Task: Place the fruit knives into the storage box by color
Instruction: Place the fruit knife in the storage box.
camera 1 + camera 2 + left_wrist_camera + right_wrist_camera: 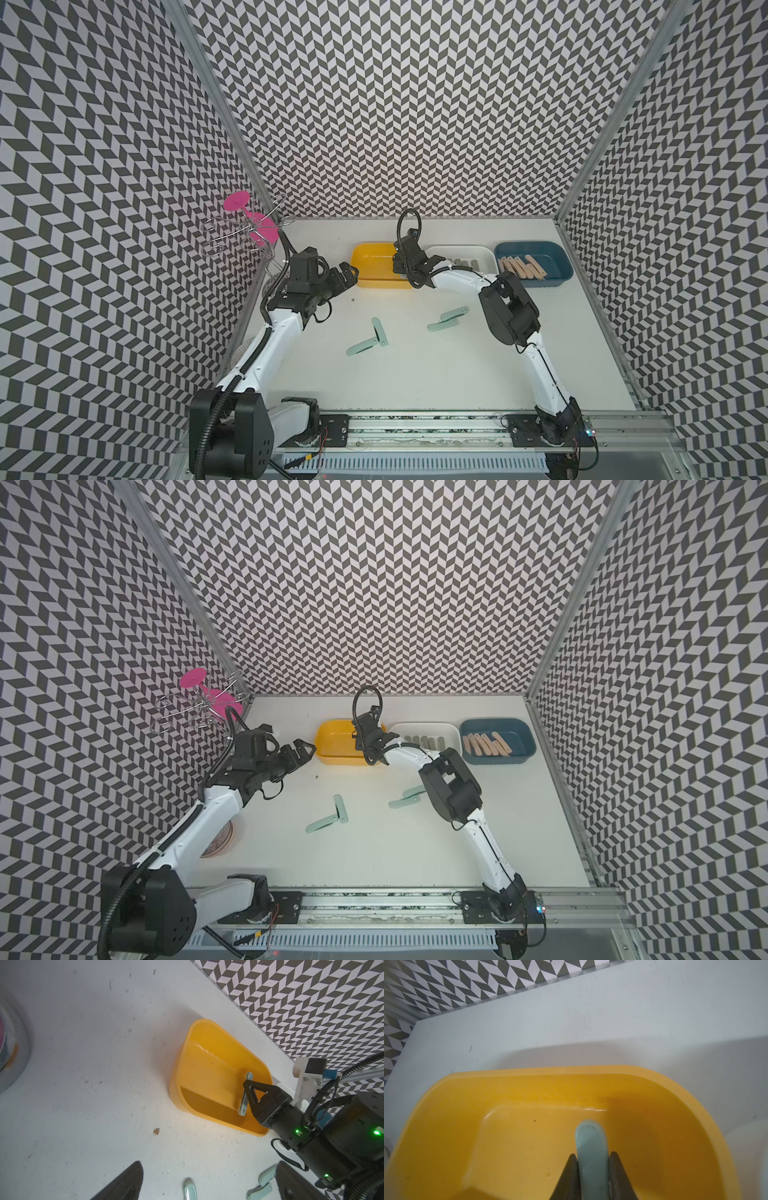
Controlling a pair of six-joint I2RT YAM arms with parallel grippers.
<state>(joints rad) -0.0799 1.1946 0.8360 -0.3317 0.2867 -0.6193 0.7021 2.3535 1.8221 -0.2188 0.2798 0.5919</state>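
The mint knife (591,1147) fills the near part of the right wrist view. It is clamped flat between the fingers of the right gripper (592,1155) and pokes out over the floor of the yellow tub (550,1070), which holds nothing else. In the left wrist view the knife hangs nearly level across the end of the tub that faces the white tub (461,249); whether it touches the tub floor I cannot tell.

Let go there, it would likely settle flat on the tub floor, so it probably needs no laying flatter first.

The left gripper (348,276) hovers with jaws wide apart and empty just off the tub's other end. It is clear of the rim, but a careless reach could bring the two arms together.

Four loose mint knives (378,330) lie on the table in front of the tub, two of them close to the right elbow (509,307). The grey-green knives (463,263) sit in the white tub, and the peach knives (521,266) are in the blue tub (561,257) beyond it.
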